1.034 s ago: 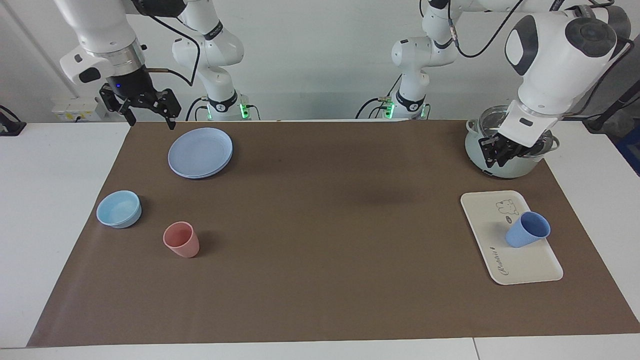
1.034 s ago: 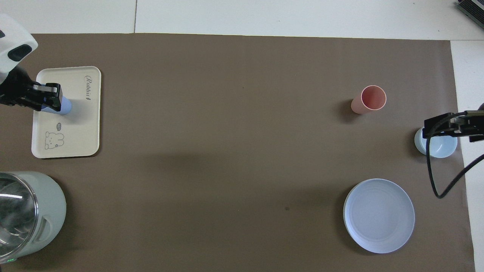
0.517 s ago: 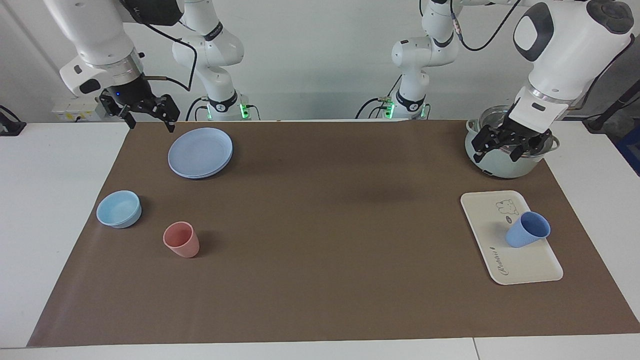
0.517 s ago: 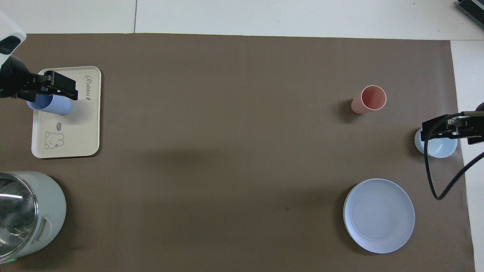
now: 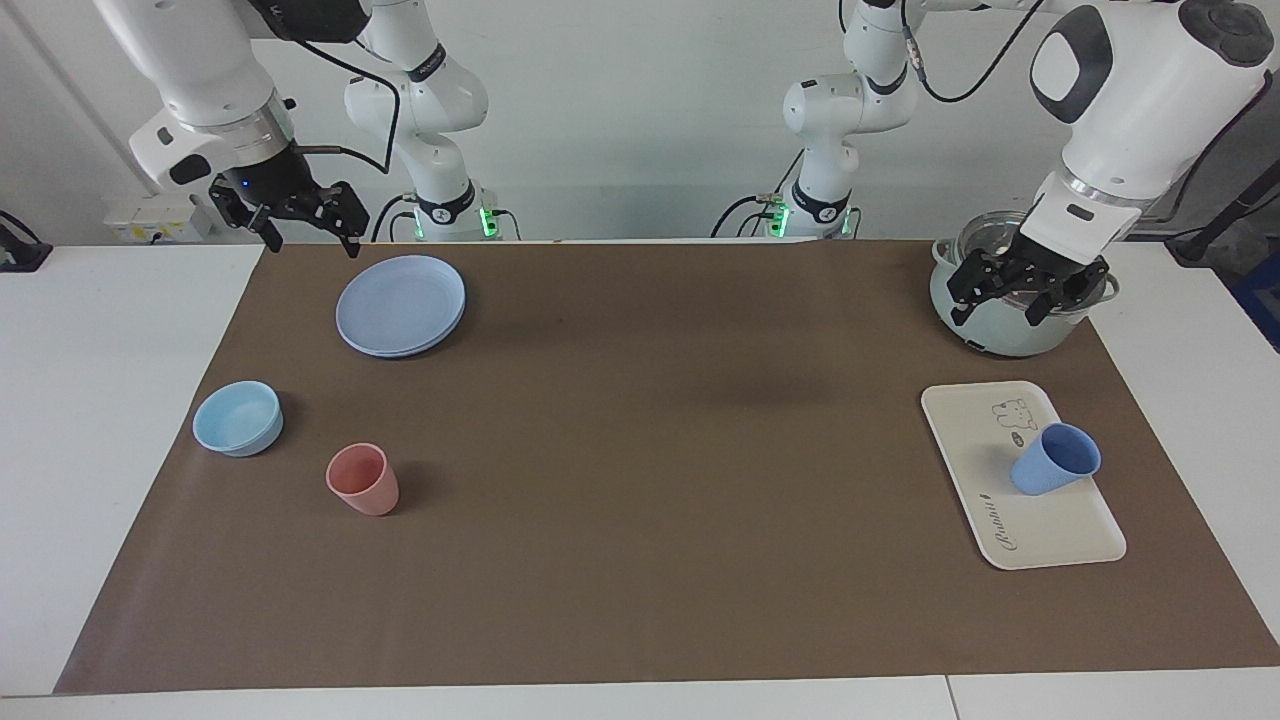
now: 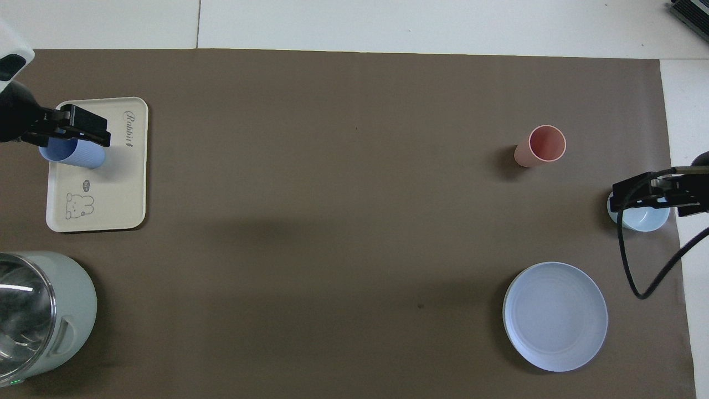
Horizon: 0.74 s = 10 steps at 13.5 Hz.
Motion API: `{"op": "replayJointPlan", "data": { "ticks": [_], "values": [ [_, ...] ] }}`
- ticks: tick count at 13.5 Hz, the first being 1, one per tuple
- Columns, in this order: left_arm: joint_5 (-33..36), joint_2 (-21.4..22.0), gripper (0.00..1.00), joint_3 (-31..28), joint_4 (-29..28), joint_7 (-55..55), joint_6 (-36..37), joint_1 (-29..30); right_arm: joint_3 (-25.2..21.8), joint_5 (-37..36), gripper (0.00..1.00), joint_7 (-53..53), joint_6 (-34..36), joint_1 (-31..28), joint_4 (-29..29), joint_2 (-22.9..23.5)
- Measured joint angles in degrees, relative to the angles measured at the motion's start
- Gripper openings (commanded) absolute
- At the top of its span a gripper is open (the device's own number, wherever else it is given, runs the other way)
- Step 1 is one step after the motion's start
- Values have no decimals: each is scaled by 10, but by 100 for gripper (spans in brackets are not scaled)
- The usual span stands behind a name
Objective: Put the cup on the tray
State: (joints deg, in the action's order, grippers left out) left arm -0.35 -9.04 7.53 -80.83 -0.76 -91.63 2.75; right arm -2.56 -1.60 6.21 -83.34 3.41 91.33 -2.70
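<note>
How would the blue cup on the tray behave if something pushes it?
The cup leans over the tray's rim, so it would probably tip or roll. It looks like thin plastic, likely light and stiff. Its taper would make it roll in a curve.

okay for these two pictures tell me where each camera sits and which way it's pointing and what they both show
Facing view: high across the table, looking at the robots; both arms and bases show, left hand up over the pot, right hand raised near the plate.
Overhead view: above the robots' end, looking steeply down; only the left hand and right hand show.
Shared: the cup on the tray, the pink cup and bowl, turned half around.
</note>
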Motion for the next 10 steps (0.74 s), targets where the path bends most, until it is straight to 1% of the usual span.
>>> {"op": "replayJointPlan", "data": {
  "ticks": [10],
  "values": [
    [26,11,100,1,-1,2,13,0,0,1,100,0,-22,0,0,0]
  ]
}}
